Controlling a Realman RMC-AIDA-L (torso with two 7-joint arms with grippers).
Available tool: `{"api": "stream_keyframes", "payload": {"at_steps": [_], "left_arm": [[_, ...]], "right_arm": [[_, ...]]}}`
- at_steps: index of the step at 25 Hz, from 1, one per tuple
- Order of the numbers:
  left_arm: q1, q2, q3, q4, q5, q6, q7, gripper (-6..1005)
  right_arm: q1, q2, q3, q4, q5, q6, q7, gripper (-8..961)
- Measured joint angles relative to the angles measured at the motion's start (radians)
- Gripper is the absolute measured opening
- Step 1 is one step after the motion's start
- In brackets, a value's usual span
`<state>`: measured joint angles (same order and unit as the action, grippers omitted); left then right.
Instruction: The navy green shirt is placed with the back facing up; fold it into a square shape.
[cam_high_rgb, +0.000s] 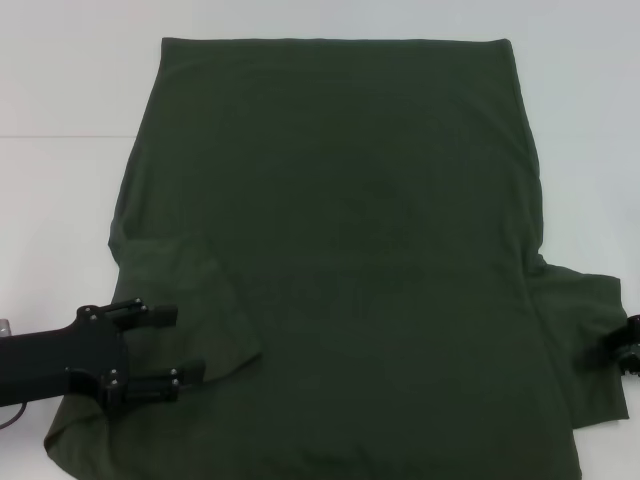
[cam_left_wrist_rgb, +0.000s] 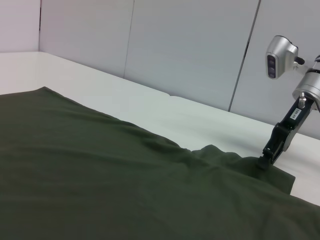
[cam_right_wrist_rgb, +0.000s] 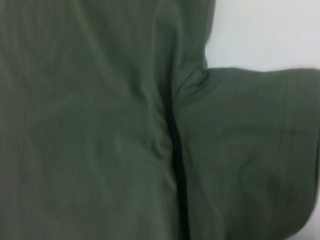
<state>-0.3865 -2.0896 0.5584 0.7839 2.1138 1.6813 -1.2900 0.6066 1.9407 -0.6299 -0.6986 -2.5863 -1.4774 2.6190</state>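
The navy green shirt (cam_high_rgb: 350, 250) lies flat on the white table, hem at the far side, sleeves on the near side. Its left sleeve (cam_high_rgb: 190, 290) is folded inward over the body. My left gripper (cam_high_rgb: 184, 342) is open, its two fingers spread over the edge of that folded sleeve and holding nothing. My right gripper (cam_high_rgb: 630, 352) shows only at the right edge of the head view, on the outspread right sleeve (cam_high_rgb: 585, 330). The left wrist view shows it (cam_left_wrist_rgb: 263, 162) down on the sleeve's cuff. The right wrist view shows the sleeve (cam_right_wrist_rgb: 250, 150) and the armpit seam up close.
The white table (cam_high_rgb: 70, 200) shows bare to the left, right and beyond the shirt. Grey wall panels (cam_left_wrist_rgb: 190, 45) stand behind the table in the left wrist view. The shirt's near edge runs out of the bottom of the head view.
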Motion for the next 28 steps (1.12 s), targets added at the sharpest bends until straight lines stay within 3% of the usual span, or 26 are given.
{"api": "stream_keyframes", "payload": {"at_steps": [4, 9, 14, 21, 28], "left_arm": [[0.000, -0.001, -0.001, 0.000, 0.000, -0.003, 0.000, 846], [-0.003, -0.001, -0.002, -0.002, 0.000, -0.008, 0.000, 844], [-0.003, -0.001, -0.002, -0.002, 0.000, -0.009, 0.000, 844], [-0.005, -0.002, -0.008, -0.003, 0.000, -0.011, 0.000, 843], [-0.005, -0.003, -0.039, -0.006, 0.000, -0.002, 0.000, 843]], "right_arm": [[0.000, -0.002, -0.001, 0.000, 0.000, 0.001, 0.000, 474], [-0.001, -0.002, -0.002, 0.000, 0.000, 0.001, 0.000, 232], [-0.003, -0.003, -0.002, 0.000, 0.000, 0.000, -0.005, 51], [-0.016, -0.025, 0.046, -0.003, 0.010, -0.012, -0.044, 34], [-0.043, -0.058, 0.168, -0.056, 0.012, -0.070, -0.086, 29]]}}
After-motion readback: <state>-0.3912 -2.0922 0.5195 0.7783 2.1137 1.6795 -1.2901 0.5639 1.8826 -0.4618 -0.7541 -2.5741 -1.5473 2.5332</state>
